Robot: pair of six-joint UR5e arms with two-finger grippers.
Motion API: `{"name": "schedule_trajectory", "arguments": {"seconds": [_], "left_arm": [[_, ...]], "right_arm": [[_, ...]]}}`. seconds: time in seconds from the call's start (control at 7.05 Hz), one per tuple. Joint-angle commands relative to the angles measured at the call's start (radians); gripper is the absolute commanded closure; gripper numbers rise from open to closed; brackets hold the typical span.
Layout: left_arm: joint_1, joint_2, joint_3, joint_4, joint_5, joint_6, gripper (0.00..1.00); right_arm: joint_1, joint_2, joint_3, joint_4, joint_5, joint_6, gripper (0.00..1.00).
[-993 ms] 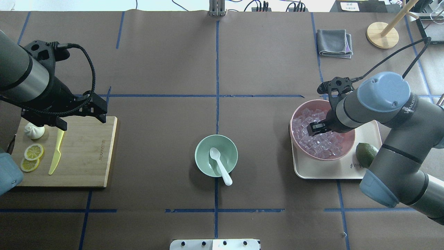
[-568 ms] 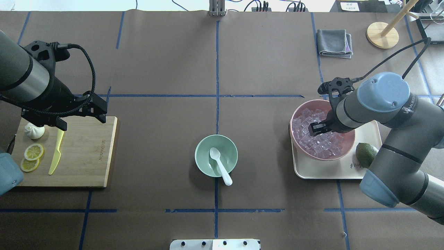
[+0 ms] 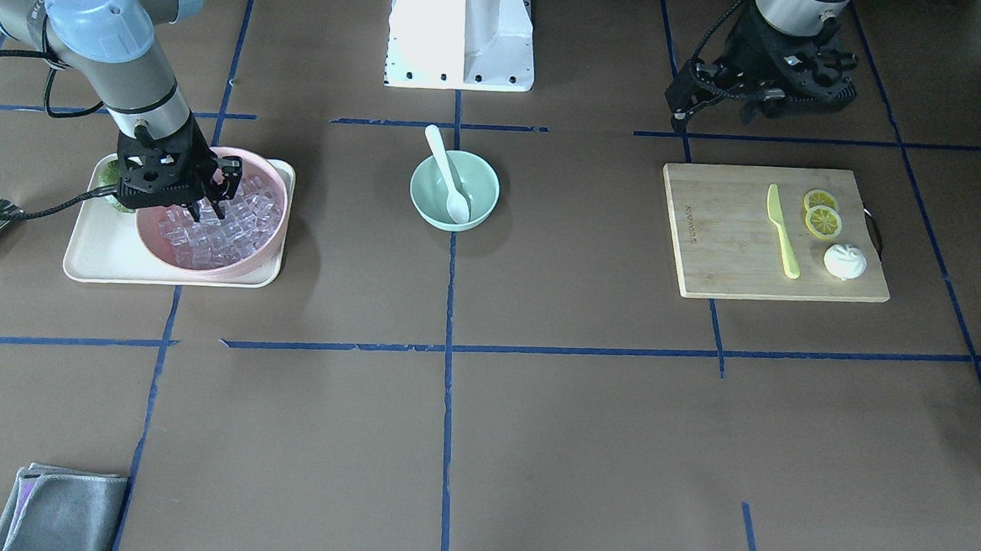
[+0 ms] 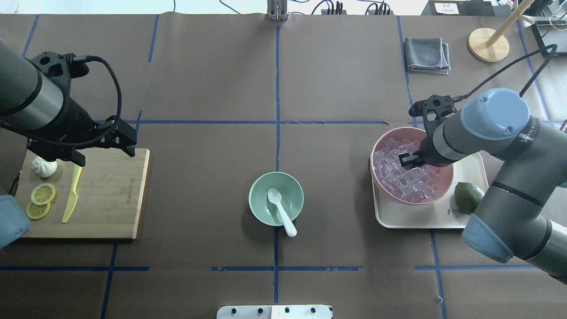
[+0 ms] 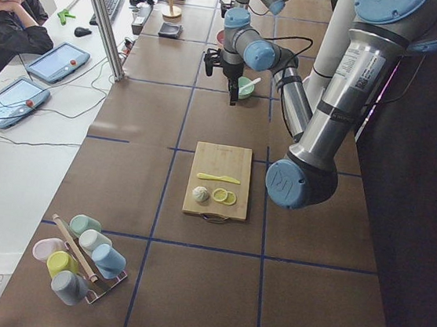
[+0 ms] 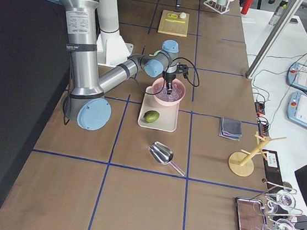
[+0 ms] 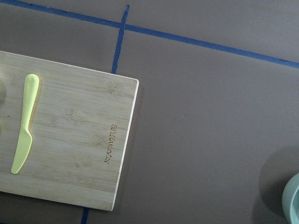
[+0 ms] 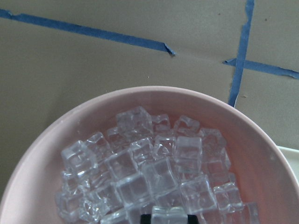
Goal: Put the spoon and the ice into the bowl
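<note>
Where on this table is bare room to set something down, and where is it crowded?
Bare brown table lies between the cutting board and the bowl, and between the bowl and the tray. The tray is crowded: pink bowl of ice, avocado, right pincer above.

Brown table [image 4: 199,88] carries mint bowl [image 4: 259,195], cream tray [image 4: 416,219], cutting board [image 4: 106,195], grey cloth [image 4: 426,54] and metal scoop [image 6: 162,152]

The bowl [image 4: 253,197] stands mid-tabletop [image 4: 199,88], and the spoon [image 4: 281,213] lies in it with its handle over the rim nearest the robot. On the robot's right, a tray [image 4: 425,218] carries a larger bowl [image 4: 372,165] holding the ice [image 4: 405,182], with an avocado [image 4: 467,196] beside it. On its left, a cutting board [image 4: 110,195] bears a knife [image 4: 71,195], lemon slices [image 4: 43,194] and a bun [image 4: 43,167].
</note>
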Motion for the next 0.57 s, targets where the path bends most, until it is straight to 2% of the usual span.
{"name": "schedule_trajectory", "arguments": {"seconds": [0.0,0.14,0.43], "left_arm": [[0.0,-0.001,-0.001,0.0,0.001,0.0,0.0],[-0.002,0.008,-0.001,-0.002,0.004,0.003,0.0],[-0.072,0.109,-0.001,0.0,0.004,0.258,0.0]], "right_arm": [[0.033,0.026,0.109,-0.142,0.038,0.0,1.0],[0.036,0.077,0.113,-0.178,0.039,0.002,1.0],[0.004,0.186,0.087,-0.221,0.042,0.05,1.0]]}}
